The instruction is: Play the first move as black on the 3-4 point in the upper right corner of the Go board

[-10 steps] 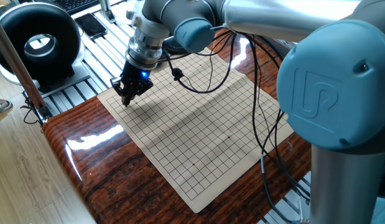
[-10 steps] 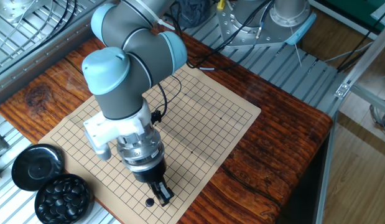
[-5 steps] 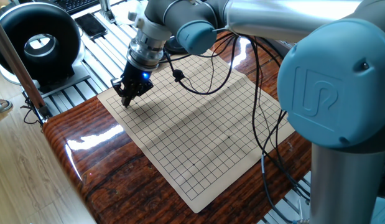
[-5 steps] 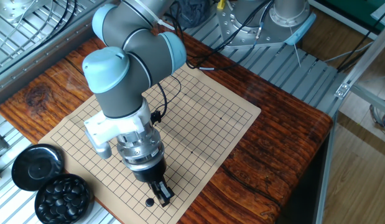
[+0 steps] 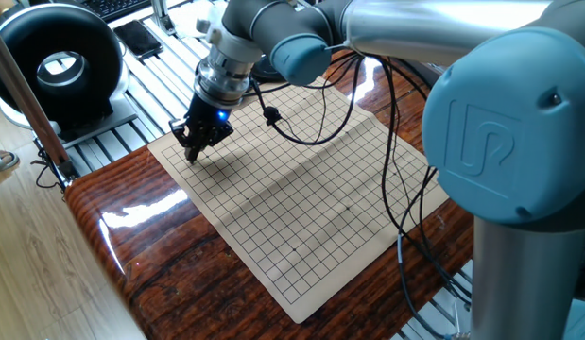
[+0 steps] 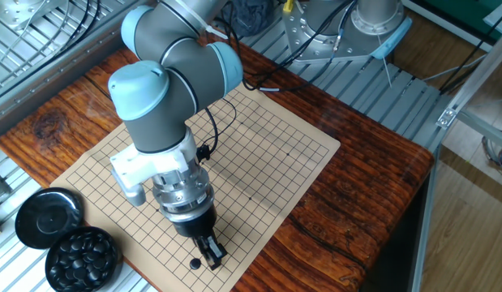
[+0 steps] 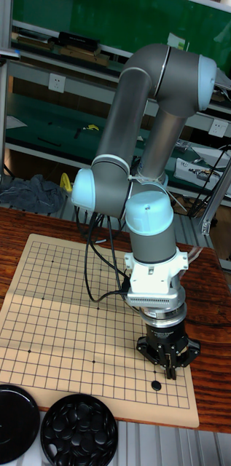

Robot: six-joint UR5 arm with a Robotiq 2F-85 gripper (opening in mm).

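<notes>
1. While the arm bends down over the Go board [image 6: 267, 154], the gripper [image 6: 208, 253] hangs close above the board's corner nearest the bowl of black stones [image 6: 83, 256].
2. One black stone [image 6: 195, 264] lies on the board just beside the fingertips, a few lines in from that corner; in the tall fixed view the same stone [image 7: 156, 385] sits just below and left of the gripper [image 7: 168, 362], apart from it.
3. Nothing sits between the fingers, which stand close to one another, but whether they are fully together I cannot tell.
4. Off the board's edge, next to the bowl of stones, lies the bowl's black lid [image 6: 45, 216], flat on the table [image 6: 372, 186].
5. Seen from the one fixed view, the gripper [image 5: 193, 142] points down at the board's [image 5: 311, 208] far left corner, and the stone is hidden behind it.
6. Black cables [image 5: 396, 170] trail from the arm across the board's middle and right side.
7. The rest of the grid carries no other stone.
</notes>
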